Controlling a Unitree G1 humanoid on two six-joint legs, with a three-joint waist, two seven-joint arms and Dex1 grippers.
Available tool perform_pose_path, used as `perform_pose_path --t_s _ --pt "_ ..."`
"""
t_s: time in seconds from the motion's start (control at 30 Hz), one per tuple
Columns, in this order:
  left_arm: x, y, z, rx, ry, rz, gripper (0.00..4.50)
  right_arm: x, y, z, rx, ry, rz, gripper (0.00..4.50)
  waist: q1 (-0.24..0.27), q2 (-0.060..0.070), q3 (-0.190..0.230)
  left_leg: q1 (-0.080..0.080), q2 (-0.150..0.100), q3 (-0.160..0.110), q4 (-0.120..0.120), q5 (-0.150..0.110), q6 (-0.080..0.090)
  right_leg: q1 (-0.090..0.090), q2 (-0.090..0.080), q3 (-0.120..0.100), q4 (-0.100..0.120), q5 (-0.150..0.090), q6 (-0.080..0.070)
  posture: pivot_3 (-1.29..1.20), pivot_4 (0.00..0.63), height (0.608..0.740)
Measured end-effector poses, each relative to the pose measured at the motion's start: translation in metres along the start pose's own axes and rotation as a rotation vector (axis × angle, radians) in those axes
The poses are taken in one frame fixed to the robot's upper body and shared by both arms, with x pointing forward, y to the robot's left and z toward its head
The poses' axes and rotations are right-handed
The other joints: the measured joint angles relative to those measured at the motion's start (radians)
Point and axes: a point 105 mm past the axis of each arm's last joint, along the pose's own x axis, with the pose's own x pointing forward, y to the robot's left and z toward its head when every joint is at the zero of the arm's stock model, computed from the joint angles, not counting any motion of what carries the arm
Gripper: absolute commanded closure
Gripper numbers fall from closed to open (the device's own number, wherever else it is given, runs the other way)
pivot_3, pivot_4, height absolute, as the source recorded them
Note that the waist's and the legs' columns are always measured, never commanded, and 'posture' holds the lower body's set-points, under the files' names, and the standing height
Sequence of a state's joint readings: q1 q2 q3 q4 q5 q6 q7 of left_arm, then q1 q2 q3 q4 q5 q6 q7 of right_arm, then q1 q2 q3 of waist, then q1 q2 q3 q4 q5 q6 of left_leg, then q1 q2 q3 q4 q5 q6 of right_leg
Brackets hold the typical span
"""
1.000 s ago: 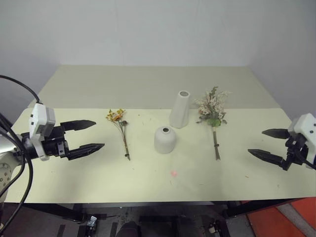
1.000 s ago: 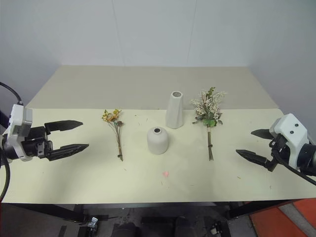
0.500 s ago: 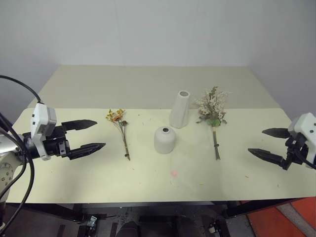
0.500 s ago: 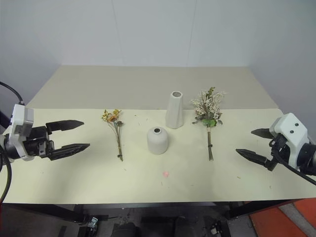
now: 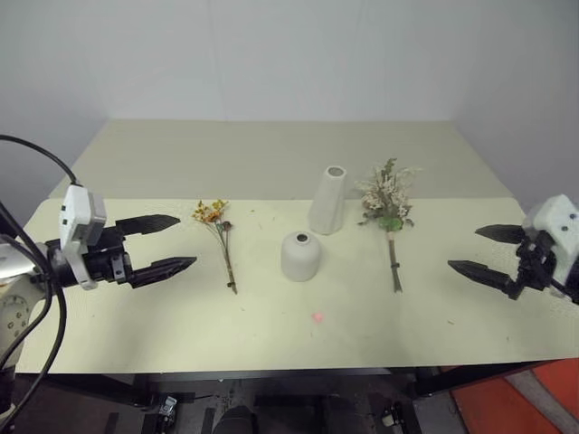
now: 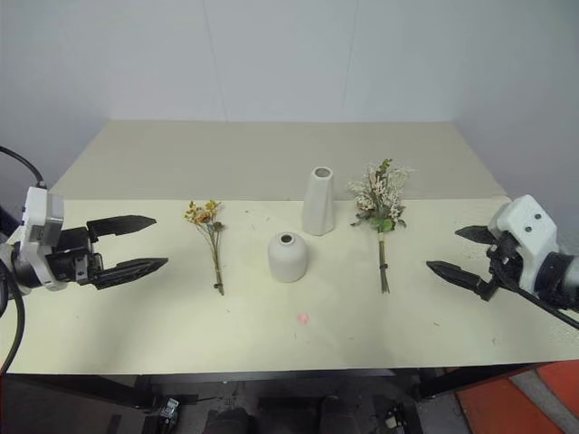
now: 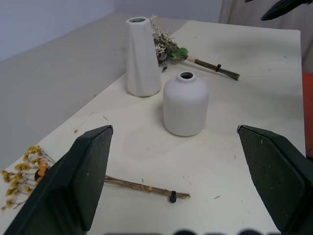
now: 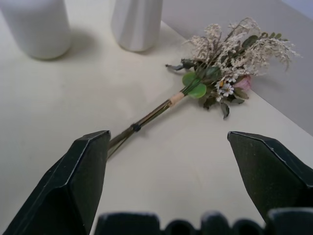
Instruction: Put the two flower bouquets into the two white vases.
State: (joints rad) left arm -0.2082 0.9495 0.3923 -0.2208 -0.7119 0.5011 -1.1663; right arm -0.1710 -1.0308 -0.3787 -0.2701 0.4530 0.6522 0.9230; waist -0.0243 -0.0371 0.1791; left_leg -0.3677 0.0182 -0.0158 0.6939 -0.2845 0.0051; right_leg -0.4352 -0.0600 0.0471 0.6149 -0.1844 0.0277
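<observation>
two claws (image 5: 158, 244) (image 5: 488, 251), two bouquets (image 5: 219, 237) (image 5: 389, 206), two vases (image 5: 328, 200) (image 5: 300, 256)

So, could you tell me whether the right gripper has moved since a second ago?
Yes. The right gripper has edged toward the larger bouquet, which lies unmoved on the table.

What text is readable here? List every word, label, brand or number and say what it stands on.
None: no readable text on the tall vase, the squat vase, either bouquet, the table or the tools.
</observation>
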Motion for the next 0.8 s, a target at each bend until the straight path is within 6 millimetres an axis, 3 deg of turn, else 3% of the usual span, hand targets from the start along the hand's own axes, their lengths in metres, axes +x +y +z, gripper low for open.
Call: perform_pose_path --t_s 0.27,0.4,0.57,0.7,0.8 --pt "0.021 -0.003 0.003 0.037 -0.01 -0.048 0.07 0.077 -0.009 0.012 0.261 0.098 -0.057 0.0 -0.007 0.0 0.0 -0.002 -0.001 -0.001 0.0 0.0 0.0 -0.002 0.0 0.0 0.0 0.002 -0.004 0.0 0.15 0.74" --pt "0.027 -0.003 0.003 0.046 -0.016 -0.053 0.07 0.104 -0.017 0.003 0.399 0.215 -0.091 0.0 -0.005 0.0 0.0 -0.004 -0.001 -0.002 -0.001 0.0 0.0 -0.004 0.0 -0.001 -0.001 0.003 -0.004 0.0 0.15 0.74" --pt "0.03 -0.005 -0.001 0.049 -0.01 -0.062 0.07 0.125 -0.022 -0.005 0.456 0.319 -0.122 0.0 -0.005 0.0 0.0 -0.006 -0.001 -0.002 -0.001 0.0 0.0 -0.005 -0.001 -0.001 -0.002 0.003 -0.004 0.0 0.15 0.74" --pt "0.03 -0.004 -0.005 0.044 0.002 -0.051 0.07 0.129 -0.027 -0.015 0.499 0.378 -0.139 0.0 -0.005 0.0 0.0 -0.006 -0.001 -0.002 -0.001 0.0 0.0 -0.005 -0.001 -0.001 -0.001 0.003 -0.004 0.0 0.15 0.74" --pt "0.029 -0.008 -0.012 0.024 0.016 -0.046 0.0 0.134 -0.026 -0.022 0.519 0.405 -0.128 0.63 -0.014 0.0 0.0 -0.005 -0.001 -0.002 -0.001 0.0 0.0 -0.005 -0.001 -0.001 -0.001 0.003 -0.004 0.0 0.15 0.74"
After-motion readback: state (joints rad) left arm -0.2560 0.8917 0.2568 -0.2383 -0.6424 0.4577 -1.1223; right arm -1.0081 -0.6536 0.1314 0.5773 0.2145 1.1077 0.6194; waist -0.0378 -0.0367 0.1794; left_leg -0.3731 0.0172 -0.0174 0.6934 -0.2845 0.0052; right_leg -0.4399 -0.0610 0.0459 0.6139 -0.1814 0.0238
